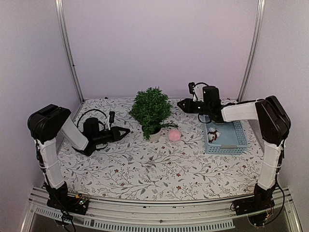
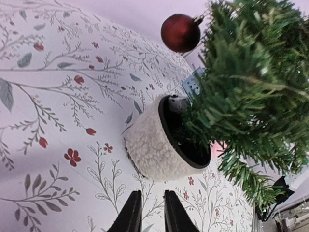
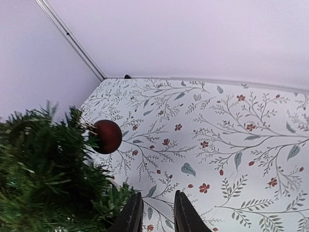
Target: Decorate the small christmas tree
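Black fingers point(image 2: 131, 215) of the left gripper point(image 2: 148, 216) are standing slightly apart, with only patterned cloth showing in the narrow gap, so they are gripping nothing. Just beyond their tips the small christmas tree point(image 2: 251, 82) is sitting on the table, its pot nearest them and not touching. The right gripper point(image 3: 157, 217) is also holding nothing, its dark fingers point(image 3: 183, 215) parted a little wider. The tree's needles are crowding in close beside one of them; whether they are touching I cannot tell. From overhead, the tree is standing mid-table between the two grippers. Its bushy dark green needle branches are spreading wide over a round pot point(image 2: 154, 145) wrapped in white fleecy fabric with a dark inner rim. A matte dark red round bauble point(image 2: 180, 32) is hanging from an outer branch. A fluffy pink pom-pom point(image 1: 174, 135) is lying just beside the pot. A light blue slotted plastic basket point(image 1: 236, 140) is sitting under the right arm. The white tablecloth point(image 1: 145, 169) is showing grey leafy sprigs and small red flowers.
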`<action>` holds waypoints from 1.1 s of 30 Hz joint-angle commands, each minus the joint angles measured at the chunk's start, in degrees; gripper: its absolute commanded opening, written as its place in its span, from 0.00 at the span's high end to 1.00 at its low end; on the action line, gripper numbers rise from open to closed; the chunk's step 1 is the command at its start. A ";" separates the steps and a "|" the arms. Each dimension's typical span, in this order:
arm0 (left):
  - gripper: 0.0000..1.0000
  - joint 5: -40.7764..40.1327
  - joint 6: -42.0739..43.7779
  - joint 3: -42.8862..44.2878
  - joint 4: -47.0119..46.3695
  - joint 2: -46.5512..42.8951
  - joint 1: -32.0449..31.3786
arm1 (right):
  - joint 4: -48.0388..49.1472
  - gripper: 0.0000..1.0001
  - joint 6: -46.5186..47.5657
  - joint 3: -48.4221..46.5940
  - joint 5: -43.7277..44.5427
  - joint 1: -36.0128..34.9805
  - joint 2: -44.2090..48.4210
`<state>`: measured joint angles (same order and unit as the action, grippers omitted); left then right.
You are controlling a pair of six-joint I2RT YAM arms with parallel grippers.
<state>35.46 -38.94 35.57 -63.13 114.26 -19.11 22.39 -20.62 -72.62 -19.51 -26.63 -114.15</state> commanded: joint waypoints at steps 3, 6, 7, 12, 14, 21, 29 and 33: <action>0.77 -9.13 6.61 -1.57 10.24 -12.07 0.85 | -10.94 0.72 7.16 2.09 2.06 5.09 14.46; 0.72 -12.47 11.18 -0.86 17.76 -17.59 0.65 | -17.14 0.68 9.69 4.28 1.63 8.23 19.56; 0.71 -13.72 12.45 -0.60 19.79 -19.24 0.64 | -19.49 0.67 10.81 5.05 1.53 9.05 20.63; 0.68 -17.15 16.69 0.26 28.31 -26.63 0.32 | -29.32 0.67 15.73 9.41 2.55 12.37 24.79; 0.67 -17.79 17.38 0.28 30.67 -29.26 0.02 | -31.68 0.67 16.82 11.17 2.53 13.44 25.30; 0.66 -19.12 19.03 1.15 34.87 -34.69 -2.08 | -36.38 0.72 16.83 12.77 4.24 14.77 19.75; 0.65 -19.62 19.39 1.95 35.69 -34.63 -3.34 | -37.16 0.75 15.76 14.15 8.08 14.85 15.09; 0.65 -19.78 19.24 2.13 35.44 -34.04 -3.71 | -36.98 0.75 15.27 14.00 11.11 14.83 13.85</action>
<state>16.23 -20.56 36.14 -28.10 79.68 -21.93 -14.24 -4.95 -58.74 -12.45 -12.03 -99.09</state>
